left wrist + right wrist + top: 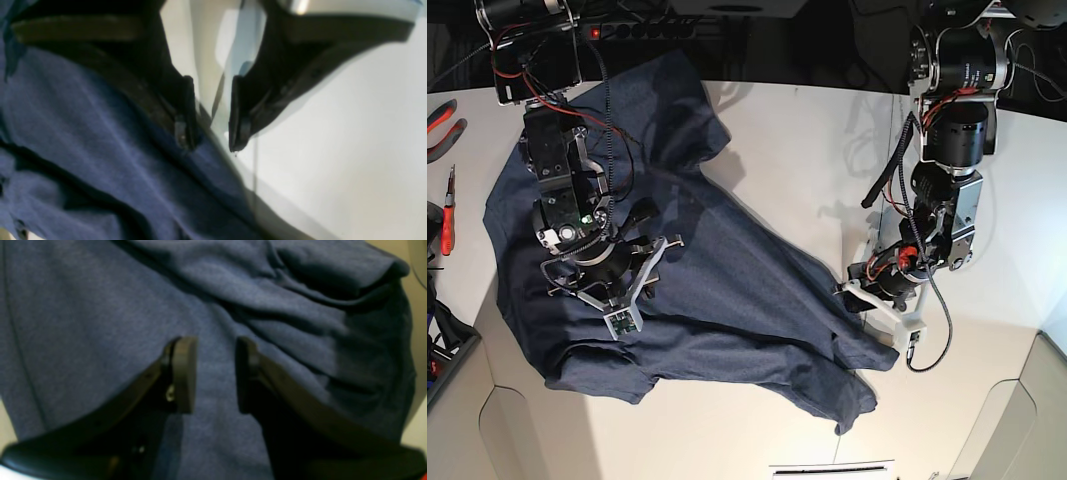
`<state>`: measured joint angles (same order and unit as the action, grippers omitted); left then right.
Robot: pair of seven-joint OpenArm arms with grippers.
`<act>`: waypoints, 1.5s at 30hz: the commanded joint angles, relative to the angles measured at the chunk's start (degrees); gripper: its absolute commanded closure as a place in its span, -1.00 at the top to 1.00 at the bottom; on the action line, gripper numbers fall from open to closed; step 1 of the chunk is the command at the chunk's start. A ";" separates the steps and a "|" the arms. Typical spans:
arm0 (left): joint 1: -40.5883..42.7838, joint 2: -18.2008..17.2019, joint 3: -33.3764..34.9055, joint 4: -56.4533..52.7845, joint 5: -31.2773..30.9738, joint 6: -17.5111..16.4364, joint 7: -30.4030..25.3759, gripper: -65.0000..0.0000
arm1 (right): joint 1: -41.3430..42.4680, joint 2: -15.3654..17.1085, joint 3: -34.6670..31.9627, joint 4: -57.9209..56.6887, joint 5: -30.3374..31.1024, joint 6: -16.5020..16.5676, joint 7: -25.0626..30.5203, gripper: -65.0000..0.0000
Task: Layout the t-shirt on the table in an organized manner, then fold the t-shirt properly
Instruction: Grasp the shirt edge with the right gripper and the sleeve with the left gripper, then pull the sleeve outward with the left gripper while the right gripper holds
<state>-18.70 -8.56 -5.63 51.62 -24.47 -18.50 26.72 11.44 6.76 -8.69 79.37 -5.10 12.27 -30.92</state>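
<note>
The t-shirt (697,290) lay spread but rumpled across the left and middle of the white table (807,150), one sleeve reaching toward the far edge, a long skirt of cloth trailing to the near right, and a folded-over ridge running through the body. My right hand (215,373) hung over the middle of the shirt with its fingers partly apart and only flat cloth showing in the gap; it held nothing. My left hand (210,133) sat at the shirt's right-hand edge, also partly spread, one finger (185,113) over the cloth and the other over bare table, gripping nothing that I could see.

I judged the shirt light, limp and a little clingy: it would sag and bunch wherever it was lifted, so I thought it best pinched at a hem, a shoulder seam or a sleeve edge rather than mid-panel. The table looked smooth and hard, likely to let the cloth slide easily. Red-handled tools (447,200) lay at the left edge, and cables and a power strip (642,30) ran along the back.
</note>
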 commanded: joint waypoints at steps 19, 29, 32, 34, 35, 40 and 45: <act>-1.42 0.46 -0.07 0.81 -8.13 -13.81 -2.01 -1.00 | -0.68 -0.11 0.22 -15.13 0.17 0.11 1.57 -0.42; -1.42 0.48 -0.07 2.01 -15.10 -21.50 1.36 -1.00 | -0.68 -0.11 0.20 -15.32 0.20 0.13 1.53 -0.42; -1.44 0.46 -0.07 4.57 -15.58 -21.50 2.01 -1.00 | -0.68 -0.11 0.20 -15.32 0.20 0.13 1.53 -0.42; -1.44 0.46 -0.07 7.28 -15.56 -21.50 2.95 -1.00 | -0.68 -0.13 0.20 -15.32 0.20 0.13 1.53 -0.42; -1.44 0.46 0.07 8.94 -15.52 -21.50 3.21 -1.00 | -0.68 -0.11 0.20 -15.32 0.20 0.13 1.53 -0.42; -1.44 0.44 3.89 17.49 -12.85 -21.50 4.22 -1.00 | -0.68 -0.11 0.20 -15.32 0.20 0.13 1.51 -0.42; -1.75 0.44 15.91 21.49 -5.51 -21.50 4.42 -1.00 | -0.70 -0.13 0.20 -15.32 0.20 0.13 1.46 -0.42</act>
<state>-18.90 -8.25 10.59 72.01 -28.77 -39.24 32.10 10.81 6.48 -8.49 64.64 -3.81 12.45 -25.91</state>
